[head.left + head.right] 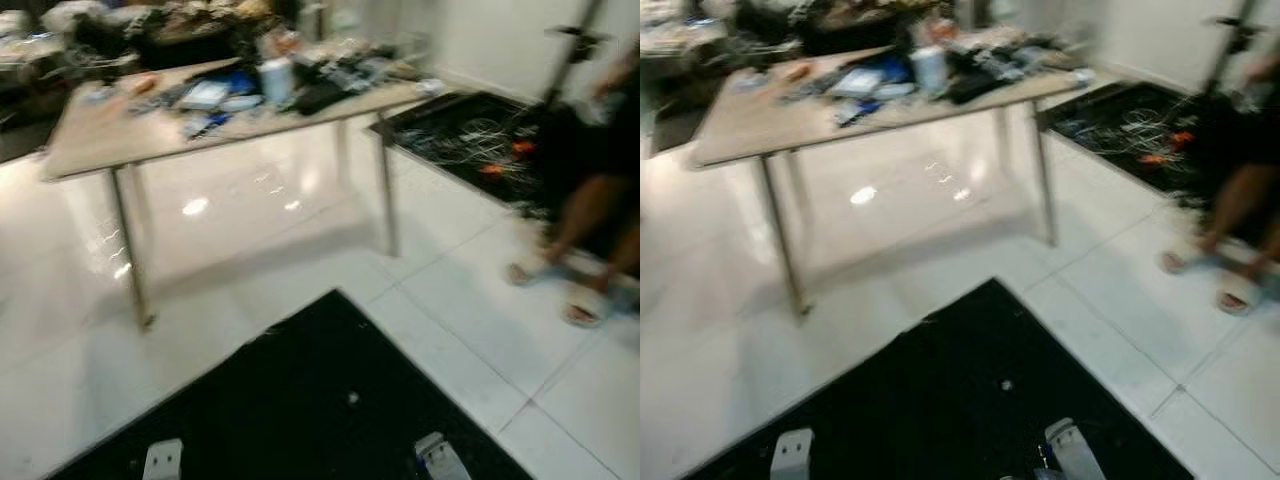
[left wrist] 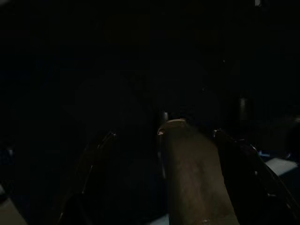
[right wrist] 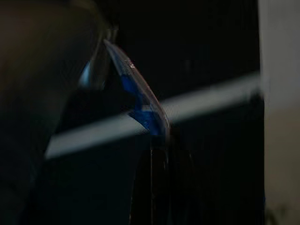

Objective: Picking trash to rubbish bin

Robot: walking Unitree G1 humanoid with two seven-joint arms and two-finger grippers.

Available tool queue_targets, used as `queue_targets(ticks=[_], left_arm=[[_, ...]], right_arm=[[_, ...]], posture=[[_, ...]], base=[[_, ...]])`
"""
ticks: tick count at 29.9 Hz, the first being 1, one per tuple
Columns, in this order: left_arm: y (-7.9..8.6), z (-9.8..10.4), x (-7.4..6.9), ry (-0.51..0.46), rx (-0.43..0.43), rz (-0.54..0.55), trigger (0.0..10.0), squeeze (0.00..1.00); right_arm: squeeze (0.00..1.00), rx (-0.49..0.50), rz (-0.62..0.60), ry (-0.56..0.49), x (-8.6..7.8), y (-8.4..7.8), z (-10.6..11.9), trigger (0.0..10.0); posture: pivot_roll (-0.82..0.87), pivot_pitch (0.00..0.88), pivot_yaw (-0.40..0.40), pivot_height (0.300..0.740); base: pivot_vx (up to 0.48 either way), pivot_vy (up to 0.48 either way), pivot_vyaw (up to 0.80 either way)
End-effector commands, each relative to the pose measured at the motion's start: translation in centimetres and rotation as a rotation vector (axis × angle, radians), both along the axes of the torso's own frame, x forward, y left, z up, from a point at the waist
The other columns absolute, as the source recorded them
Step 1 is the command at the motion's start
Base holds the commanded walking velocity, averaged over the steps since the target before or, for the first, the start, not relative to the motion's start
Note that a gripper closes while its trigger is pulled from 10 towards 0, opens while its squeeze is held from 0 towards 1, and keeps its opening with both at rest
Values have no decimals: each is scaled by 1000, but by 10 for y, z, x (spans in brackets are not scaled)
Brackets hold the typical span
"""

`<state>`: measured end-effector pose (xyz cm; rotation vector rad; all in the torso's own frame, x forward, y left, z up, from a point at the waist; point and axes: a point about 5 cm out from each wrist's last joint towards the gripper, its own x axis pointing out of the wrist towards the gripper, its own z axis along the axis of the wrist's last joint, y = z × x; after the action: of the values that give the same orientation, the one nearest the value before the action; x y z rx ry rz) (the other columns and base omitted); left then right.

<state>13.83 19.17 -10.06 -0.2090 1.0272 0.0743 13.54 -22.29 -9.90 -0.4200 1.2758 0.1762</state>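
Observation:
In the right wrist view my right gripper (image 3: 157,140) is shut on a thin piece of blue and clear plastic trash (image 3: 136,93), which sticks out beyond the fingertips. The same arm shows as a silver part (image 1: 1072,450) low at the bottom right of the head views, over a black mat (image 1: 320,400). My left arm (image 1: 163,458) hangs at the bottom left. Its wrist view is very dark: the left gripper (image 2: 164,135) has its two fingers apart, with a dim brownish shape (image 2: 192,178) behind them. No rubbish bin can be made out.
The head views are blurred. A light table (image 1: 90,145) on thin metal legs stands ahead, piled with clutter, on a white tiled floor (image 1: 470,310). A person's legs in sandals (image 1: 585,270) are at the right, by a second black mat with cables (image 1: 470,135).

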Motion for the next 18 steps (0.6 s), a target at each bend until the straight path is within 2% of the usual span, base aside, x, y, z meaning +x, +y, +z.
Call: queue_targets(ticks=[1,18], left_arm=[[3,-1,-4,16,12,-9,10000,0],[-1,-1,-3,18,21,-77,10000,0]], right_arm=[[0,24,29,31,-6,11,-4,10000],[0,9,47,15,0,10,-2,10000]], posture=[[-35,26,122,740],[-17,9,115,740]], base=[[0,0,-800],[0,0,-800]])
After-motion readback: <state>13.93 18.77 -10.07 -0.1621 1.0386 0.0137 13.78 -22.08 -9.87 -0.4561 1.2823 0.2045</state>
